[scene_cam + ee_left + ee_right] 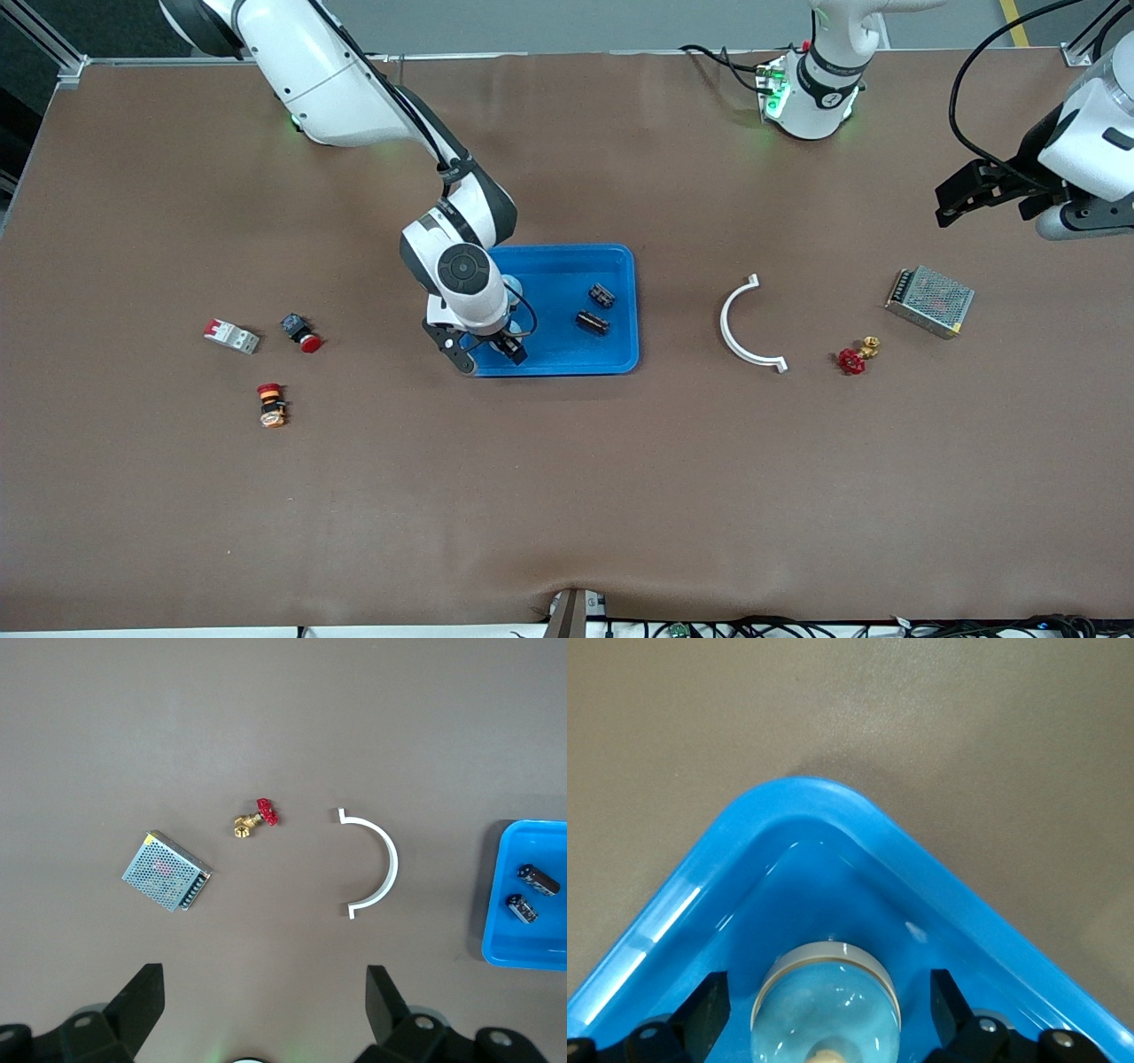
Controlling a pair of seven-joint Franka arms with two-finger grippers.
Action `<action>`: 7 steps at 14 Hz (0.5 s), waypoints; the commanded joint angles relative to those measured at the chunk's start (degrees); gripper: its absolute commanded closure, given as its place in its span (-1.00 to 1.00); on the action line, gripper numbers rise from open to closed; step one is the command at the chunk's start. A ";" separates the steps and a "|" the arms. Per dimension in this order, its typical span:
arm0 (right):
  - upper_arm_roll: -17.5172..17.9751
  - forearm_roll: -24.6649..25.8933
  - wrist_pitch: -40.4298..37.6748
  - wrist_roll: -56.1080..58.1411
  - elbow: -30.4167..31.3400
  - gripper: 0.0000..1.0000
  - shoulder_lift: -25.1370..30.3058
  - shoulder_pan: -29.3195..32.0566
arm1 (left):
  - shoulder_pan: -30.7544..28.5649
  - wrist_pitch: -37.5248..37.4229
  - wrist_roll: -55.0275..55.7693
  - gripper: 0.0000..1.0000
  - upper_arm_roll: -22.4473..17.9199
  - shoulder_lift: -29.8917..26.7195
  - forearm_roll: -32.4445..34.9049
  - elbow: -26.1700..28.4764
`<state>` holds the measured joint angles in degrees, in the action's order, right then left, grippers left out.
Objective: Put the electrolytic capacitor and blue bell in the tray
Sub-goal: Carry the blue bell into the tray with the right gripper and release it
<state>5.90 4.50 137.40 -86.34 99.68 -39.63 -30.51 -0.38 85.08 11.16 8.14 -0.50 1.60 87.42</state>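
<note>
The bright-blue tray (611, 266) lies mid-table. Two black electrolytic capacitors (601, 295) (593, 322) lie in it, toward the left arm's end; they also show in the left wrist view (538, 878) (522, 907). My right gripper (485, 354) is low over the tray's corner nearest the front camera, toward the right arm's end. In the right wrist view the light-blue bell (824, 1010) sits on the tray floor, inside the rim (833, 802), between the open fingers of that gripper (826, 979), which stand clear of it. My left gripper (983, 199) waits open and empty, high over its end of the table.
A white curved bracket (744, 326), a red-handled brass valve (855, 357) and a metal mesh power supply (930, 301) lie toward the left arm's end. A red-and-white breaker (231, 335), a red push button (302, 333) and an orange-red button (271, 404) lie toward the right arm's end.
</note>
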 commanded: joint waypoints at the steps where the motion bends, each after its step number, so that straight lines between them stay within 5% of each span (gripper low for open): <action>1: -0.28 0.51 -2.04 -1.37 -1.50 -1.00 -0.27 -0.69 | -0.68 -0.70 -1.32 -1.00 0.56 -0.82 -1.25 0.21; 7: 0.25 -1.77 -17.95 1.08 -10.46 -1.00 -0.27 0.63 | -0.76 -0.35 -1.05 -1.00 0.47 -0.73 -0.98 0.12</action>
<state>5.92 4.14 122.62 -86.25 91.90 -39.60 -30.44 -0.37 85.06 11.16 8.18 -0.50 1.60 87.42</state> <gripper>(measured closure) 0.000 0.000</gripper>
